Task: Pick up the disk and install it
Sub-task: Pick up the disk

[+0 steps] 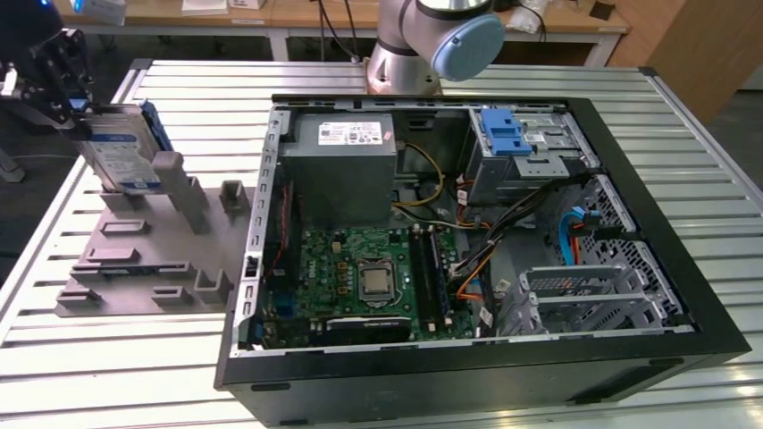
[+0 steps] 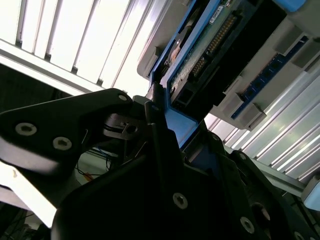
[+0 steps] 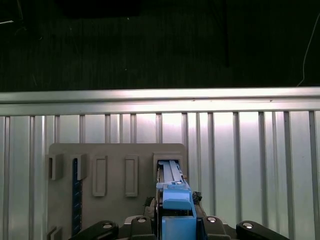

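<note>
The disk (image 1: pixel 121 154) stands on edge, a silver drive with a white-and-blue label in a blue carrier frame, at the far corner of the grey holder plate (image 1: pixel 134 261) on the exterior view's left. My gripper (image 1: pixel 79 109) is shut on its upper end. I cannot tell whether its lower end still touches the plate's slot posts. In the first wrist view the disk (image 3: pixel 173 194) shows edge-on above the plate's slot (image 3: pixel 169 165), held in my gripper (image 3: pixel 175 222). The second wrist view shows the disk's (image 2: pixel 207 47) circuit-board side, with black fingers (image 2: pixel 160 130) pressed against the blue frame.
The open computer case (image 1: pixel 620 353) lies on the slatted metal table (image 1: pixel 71 357), to the exterior view's right of the plate. Inside are a grey power supply (image 1: pixel 343 165), a motherboard (image 1: pixel 357 281) and a drive cage with a blue latch (image 1: pixel 510 134). The arm's base (image 1: pixel 412 54) stands behind the case.
</note>
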`<state>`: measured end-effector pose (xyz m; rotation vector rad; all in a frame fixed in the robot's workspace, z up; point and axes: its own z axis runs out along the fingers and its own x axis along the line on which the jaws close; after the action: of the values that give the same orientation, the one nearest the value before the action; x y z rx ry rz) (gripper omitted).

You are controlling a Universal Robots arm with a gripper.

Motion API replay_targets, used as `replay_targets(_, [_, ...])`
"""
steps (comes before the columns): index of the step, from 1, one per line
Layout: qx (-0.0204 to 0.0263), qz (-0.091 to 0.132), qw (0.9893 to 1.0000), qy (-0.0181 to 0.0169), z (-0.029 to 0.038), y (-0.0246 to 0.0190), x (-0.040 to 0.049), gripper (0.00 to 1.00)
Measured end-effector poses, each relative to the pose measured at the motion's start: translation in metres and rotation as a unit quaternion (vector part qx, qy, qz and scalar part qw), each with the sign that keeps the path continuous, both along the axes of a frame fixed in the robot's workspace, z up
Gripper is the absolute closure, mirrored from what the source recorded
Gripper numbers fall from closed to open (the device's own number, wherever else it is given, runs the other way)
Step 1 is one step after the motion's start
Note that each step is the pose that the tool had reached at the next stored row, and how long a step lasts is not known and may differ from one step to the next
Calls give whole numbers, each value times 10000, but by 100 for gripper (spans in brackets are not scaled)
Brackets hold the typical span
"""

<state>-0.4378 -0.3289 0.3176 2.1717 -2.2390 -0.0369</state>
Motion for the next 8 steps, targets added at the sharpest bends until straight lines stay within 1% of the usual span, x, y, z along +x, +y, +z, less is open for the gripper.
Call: replay_targets(8, [0, 0, 10000, 0, 19, 0, 0, 64])
